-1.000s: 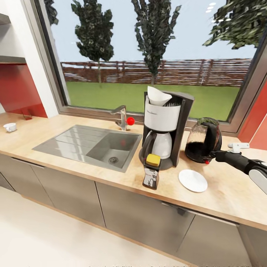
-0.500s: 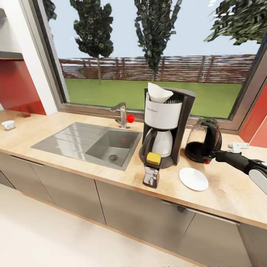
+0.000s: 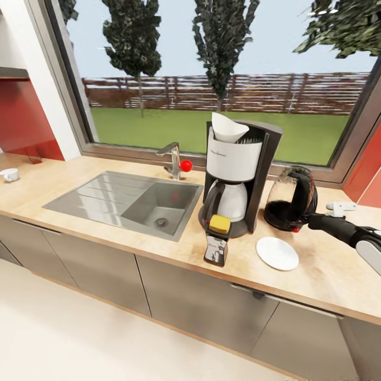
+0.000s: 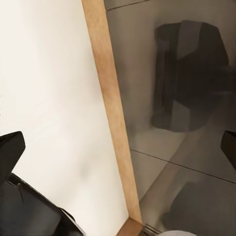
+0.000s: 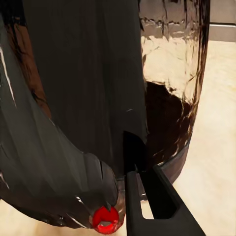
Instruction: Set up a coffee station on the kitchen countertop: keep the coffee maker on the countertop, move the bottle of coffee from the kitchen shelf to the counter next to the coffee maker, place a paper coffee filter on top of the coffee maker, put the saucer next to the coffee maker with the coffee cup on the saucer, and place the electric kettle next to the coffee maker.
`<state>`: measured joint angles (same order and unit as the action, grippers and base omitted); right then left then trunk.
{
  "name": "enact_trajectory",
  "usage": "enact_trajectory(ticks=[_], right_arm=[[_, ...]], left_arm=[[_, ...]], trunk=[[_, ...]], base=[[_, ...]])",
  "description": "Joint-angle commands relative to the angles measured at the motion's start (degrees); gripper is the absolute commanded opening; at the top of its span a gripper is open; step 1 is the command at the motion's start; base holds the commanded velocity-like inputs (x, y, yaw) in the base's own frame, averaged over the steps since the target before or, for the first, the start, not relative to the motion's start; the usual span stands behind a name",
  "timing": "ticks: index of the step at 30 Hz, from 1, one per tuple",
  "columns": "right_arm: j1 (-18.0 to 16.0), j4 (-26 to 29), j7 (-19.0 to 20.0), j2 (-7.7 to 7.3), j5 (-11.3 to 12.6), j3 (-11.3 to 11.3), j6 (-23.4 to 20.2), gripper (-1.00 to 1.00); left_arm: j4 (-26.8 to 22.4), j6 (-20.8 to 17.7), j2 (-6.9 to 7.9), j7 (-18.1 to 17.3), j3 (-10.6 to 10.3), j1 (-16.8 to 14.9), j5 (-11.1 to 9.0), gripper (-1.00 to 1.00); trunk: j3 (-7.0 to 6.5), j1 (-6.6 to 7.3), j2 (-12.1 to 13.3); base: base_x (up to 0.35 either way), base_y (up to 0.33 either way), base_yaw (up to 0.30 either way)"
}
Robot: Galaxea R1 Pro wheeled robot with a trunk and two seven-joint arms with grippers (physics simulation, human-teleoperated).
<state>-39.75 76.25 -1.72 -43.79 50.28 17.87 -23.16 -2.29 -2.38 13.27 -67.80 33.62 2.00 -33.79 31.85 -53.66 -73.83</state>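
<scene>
Step in hand: the electric kettle (image 3: 292,200) is being placed; judging by the layout, it already stands right of the coffee maker (image 3: 239,177), near it but apart.
Front of the kitchen countertop (image 3: 317,275): the bottle of coffee (image 3: 217,241) stands close to the front edge, just in front of the coffee maker's base; the saucer (image 3: 277,253) lies bare to the right of the bottle, in front of the kettle.
Right arm: it reaches in from the right edge of the head view, low over the worktop, forearm roughly level, wrist pointing at the kettle's handle side.
Right gripper (image 5: 140,189): in the right wrist view one dark finger (image 5: 162,201) lies against the kettle's base beside the red switch (image 5: 105,218); whether the jaws clamp the handle or have let go, I cannot tell.
Middle of the worktop: the paper coffee filter (image 3: 226,127) sits in the coffee maker's open top, cone leaning left.
Far left end: the coffee cup (image 3: 9,174) rests alone, well apart from the saucer, beyond the sink (image 3: 124,198).
Left arm: hanging low, its camera faces the floor and dark cabinet fronts (image 4: 182,98); its jaws are open and empty.
Next move calls for: freeing the kettle without tipping it, then travelling left to fetch the cup for the saucer.
</scene>
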Motion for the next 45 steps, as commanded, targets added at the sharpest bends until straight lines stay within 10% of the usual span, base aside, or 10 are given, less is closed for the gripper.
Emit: enact_trajectory(ticks=[1,45], right_arm=[[0.0,-0.2,-0.2,-0.06,0.1,0.7,-0.1,-1.00],[0.0,-0.2,-0.2,-0.05,0.1,0.7,0.0,-1.00]], left_arm=[[-0.1,-0.3,0.00,-0.1,-0.5,0.0,-0.6,1.00],[-0.1,-0.3,0.00,-0.1,-0.5,0.0,-0.6,1.00]], trunk=[[0.15,-0.01,0.0],[0.84,-0.01,0.0]], base=[[0.000,0.000,0.000],[0.000,0.000,0.000]])
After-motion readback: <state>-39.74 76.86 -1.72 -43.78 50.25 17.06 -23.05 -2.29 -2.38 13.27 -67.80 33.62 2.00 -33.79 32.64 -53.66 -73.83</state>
